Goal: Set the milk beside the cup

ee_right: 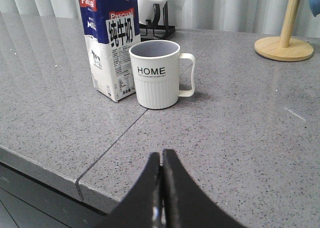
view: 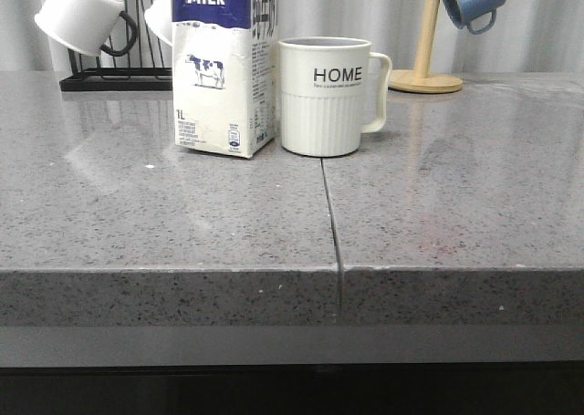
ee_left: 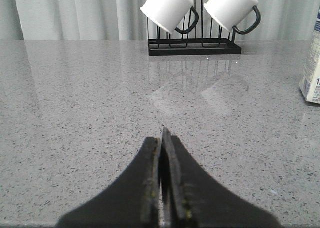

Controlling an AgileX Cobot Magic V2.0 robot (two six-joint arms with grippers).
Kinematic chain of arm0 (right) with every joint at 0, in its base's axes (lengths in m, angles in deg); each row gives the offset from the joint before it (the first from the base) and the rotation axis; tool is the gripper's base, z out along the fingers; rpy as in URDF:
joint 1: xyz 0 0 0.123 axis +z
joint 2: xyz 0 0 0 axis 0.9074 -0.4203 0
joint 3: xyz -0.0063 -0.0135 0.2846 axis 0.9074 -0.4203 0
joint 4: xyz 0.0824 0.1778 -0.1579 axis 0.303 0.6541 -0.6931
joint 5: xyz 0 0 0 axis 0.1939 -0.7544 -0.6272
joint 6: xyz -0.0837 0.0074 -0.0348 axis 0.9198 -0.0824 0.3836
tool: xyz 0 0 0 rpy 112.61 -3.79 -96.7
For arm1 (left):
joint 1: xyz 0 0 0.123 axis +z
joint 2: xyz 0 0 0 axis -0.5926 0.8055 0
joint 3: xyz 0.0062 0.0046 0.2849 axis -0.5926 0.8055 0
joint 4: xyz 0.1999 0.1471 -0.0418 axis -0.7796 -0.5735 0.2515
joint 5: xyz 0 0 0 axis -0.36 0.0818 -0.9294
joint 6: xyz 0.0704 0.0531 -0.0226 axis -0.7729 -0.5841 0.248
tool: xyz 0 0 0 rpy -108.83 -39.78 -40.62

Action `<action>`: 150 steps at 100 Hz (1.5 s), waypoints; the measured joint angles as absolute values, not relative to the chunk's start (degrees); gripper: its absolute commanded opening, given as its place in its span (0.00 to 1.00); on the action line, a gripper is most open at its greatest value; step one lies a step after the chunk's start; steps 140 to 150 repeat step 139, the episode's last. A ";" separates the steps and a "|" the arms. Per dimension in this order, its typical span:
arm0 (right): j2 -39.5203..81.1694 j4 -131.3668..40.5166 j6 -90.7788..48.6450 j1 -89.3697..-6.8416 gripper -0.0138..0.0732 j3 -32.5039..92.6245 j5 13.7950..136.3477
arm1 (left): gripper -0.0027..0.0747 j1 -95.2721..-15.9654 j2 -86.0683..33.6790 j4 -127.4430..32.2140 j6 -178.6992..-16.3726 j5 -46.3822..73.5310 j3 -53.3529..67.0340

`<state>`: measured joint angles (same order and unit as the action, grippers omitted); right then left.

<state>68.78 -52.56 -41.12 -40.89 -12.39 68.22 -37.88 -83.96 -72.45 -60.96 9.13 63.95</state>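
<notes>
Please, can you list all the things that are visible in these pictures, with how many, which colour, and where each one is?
milk: 1, white carton with dark blue top, upright on the table, just left of the cup
cup: 1, cream-white, ribbed, "HOME" in black, handle to the right
plain mugs: 2, white with black handles, hanging on the black rack
black rack: 1, back left of the table
blue mug: 1, hanging on the wooden stand
wooden stand: 1, light wood, back right
table: 1, grey speckled stone, with a seam down the middle
left gripper: 1, black, shut, empty
right gripper: 1, black, shut, empty
</notes>
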 measured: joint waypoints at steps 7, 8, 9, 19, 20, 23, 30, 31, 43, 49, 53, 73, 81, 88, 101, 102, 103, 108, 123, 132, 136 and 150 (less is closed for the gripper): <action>68.78 -52.56 -41.12 -40.89 0.08 -12.39 68.22 | 0.01 -37.88 -83.96 -72.45 -60.96 9.13 63.95; 68.78 -52.56 -41.12 -40.89 0.08 -12.39 68.22 | 0.01 -37.88 -83.96 -72.45 -60.96 9.13 63.95; 68.78 -52.56 -41.12 -40.89 0.08 -12.39 68.22 | 0.01 -37.88 -83.96 -72.45 -60.96 9.13 63.95; 68.89 -52.56 -41.12 -41.10 0.08 -12.48 68.67 | 0.01 -37.88 -83.96 -72.45 -60.96 9.13 63.95; 68.89 -52.56 -41.12 -41.27 0.08 -12.63 68.80 | 0.01 -37.88 -83.96 -72.45 -60.96 9.13 63.95; 69.00 -52.56 -41.12 -41.89 0.08 -12.88 69.77 | 0.01 -37.88 -83.96 -72.45 -60.96 9.13 63.95; 69.09 -52.56 -41.12 -44.52 0.08 -14.26 73.80 | 0.01 -37.88 -83.96 -72.45 -60.96 9.13 63.95; 69.09 -52.56 -41.12 -44.86 0.08 -14.68 74.28 | 0.01 -37.88 -83.96 -72.45 -60.96 9.13 63.95; 69.23 -53.33 -41.12 -51.62 0.08 -19.39 83.50 | 0.01 -37.88 -83.96 -72.45 -60.96 9.13 63.95; 69.88 -55.24 -41.12 -55.17 0.08 -21.98 87.18 | 0.01 -37.88 -83.96 -72.45 -60.96 9.13 63.95; 70.87 -56.91 -41.12 -56.98 0.08 -23.98 88.42 | 0.01 -37.88 -83.96 -72.45 -60.96 9.13 63.95; 78.24 -60.95 -45.87 -64.58 0.08 -31.49 88.93 | 0.01 -37.88 -83.96 -72.45 -60.96 9.13 63.95; 79.48 -62.93 -47.13 -66.06 0.08 -31.83 87.11 | 0.01 -37.88 -83.96 -72.45 -60.96 9.27 63.95; 79.72 -63.72 -47.69 -66.37 0.08 -31.86 85.44 | 0.01 -37.88 -83.96 -72.45 -60.96 9.38 63.95; 79.72 -64.10 -48.13 -66.43 0.08 -31.86 83.81 | 0.01 -37.88 -83.96 -72.45 -60.96 9.37 63.95; 79.72 -64.21 -48.24 -66.43 0.08 -31.86 83.81 | 0.01 -37.88 -83.96 -72.45 -60.96 9.37 63.95; 79.72 -64.20 -48.22 -66.43 0.08 -31.86 83.73 | 0.01 -37.88 -83.96 -72.45 -60.96 9.37 63.95; 79.72 -64.20 -48.22 -66.43 0.08 -31.86 83.59 | 0.01 -37.88 -83.96 -72.45 -60.96 9.37 63.95; 79.72 -64.20 -48.22 -66.43 0.08 -31.86 83.40 | 0.01 -37.88 -83.96 -72.45 -60.96 9.37 63.95; 79.72 -64.31 -48.22 -66.43 0.08 -31.86 83.40 | 0.01 -37.88 -83.96 -72.45 -60.96 9.37 63.95; 79.72 -64.41 -48.22 -66.43 0.08 -31.86 83.40 | 0.01 -37.88 -83.96 -72.45 -60.96 9.37 63.95; 79.72 -64.41 -48.22 -66.43 0.08 -31.86 83.40 | 0.01 -37.88 -83.96 -72.45 -60.96 9.37 63.95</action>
